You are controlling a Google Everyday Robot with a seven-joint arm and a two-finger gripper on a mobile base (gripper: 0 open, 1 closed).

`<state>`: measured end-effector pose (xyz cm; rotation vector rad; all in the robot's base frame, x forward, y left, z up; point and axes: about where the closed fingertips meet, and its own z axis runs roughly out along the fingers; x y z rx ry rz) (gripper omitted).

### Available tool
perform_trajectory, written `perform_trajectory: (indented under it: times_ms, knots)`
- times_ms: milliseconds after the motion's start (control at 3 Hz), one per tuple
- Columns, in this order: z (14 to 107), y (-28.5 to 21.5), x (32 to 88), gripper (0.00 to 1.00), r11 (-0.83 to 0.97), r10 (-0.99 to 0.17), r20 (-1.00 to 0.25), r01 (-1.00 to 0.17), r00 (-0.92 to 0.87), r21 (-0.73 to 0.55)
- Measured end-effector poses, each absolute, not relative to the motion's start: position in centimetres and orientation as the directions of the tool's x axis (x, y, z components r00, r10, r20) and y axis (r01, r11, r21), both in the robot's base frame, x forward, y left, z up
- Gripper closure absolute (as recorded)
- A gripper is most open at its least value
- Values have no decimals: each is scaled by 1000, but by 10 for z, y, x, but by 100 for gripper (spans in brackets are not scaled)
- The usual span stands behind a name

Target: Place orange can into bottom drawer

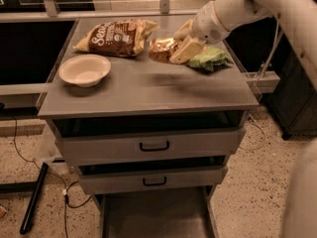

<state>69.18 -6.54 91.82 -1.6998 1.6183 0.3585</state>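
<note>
Arm (233,9) angled in from upper right, tool (174,48) closed on orange can (159,48)

orange can (159,48): crinkled shiny foil | hand (174,47) at can: smooth cream plastic | bottom drawer (153,217): matt grey metal

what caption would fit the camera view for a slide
Gripper at the gold foil snack packet above the cabinet top, bottom drawer open below.
</note>
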Motion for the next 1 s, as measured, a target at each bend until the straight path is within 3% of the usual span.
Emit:
perform_trajectory:
  times_ms: [333, 1000]
  knots:
    - [970, -82, 645, 100, 161, -716, -668, -884, 201, -439]
    - [937, -94, 544, 100, 199, -747, -647, -877, 154, -438]
